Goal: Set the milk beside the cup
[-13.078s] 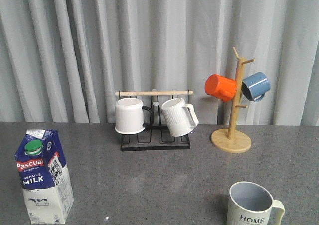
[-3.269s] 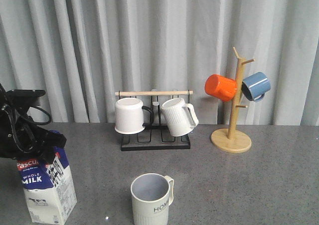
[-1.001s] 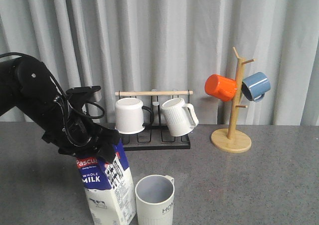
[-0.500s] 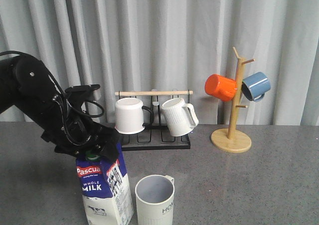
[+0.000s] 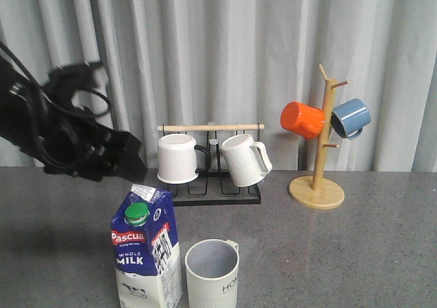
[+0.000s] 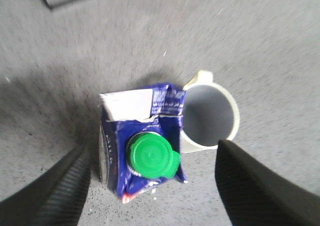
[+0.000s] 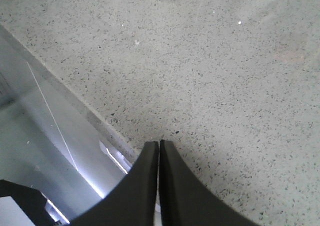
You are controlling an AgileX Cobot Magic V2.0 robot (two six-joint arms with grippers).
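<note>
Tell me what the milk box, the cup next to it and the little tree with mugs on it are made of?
The milk box looks like coated, printed cardboard: folded top, flat sides, plus a green cap that is probably plastic. The cup looks like matte cream pottery with thick walls and a grey-blue inside. The mug tree looks like pale, unpainted wood.

Milk [image 5: 146, 251] upright on counter [image 5: 355, 246], touching or just left of cup [image 5: 212, 273]; mug rack [image 5: 212, 163] behind; mug tree [image 5: 318, 147] right of rack.

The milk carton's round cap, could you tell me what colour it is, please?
Green; the cap shows best in the left wrist view.
</note>
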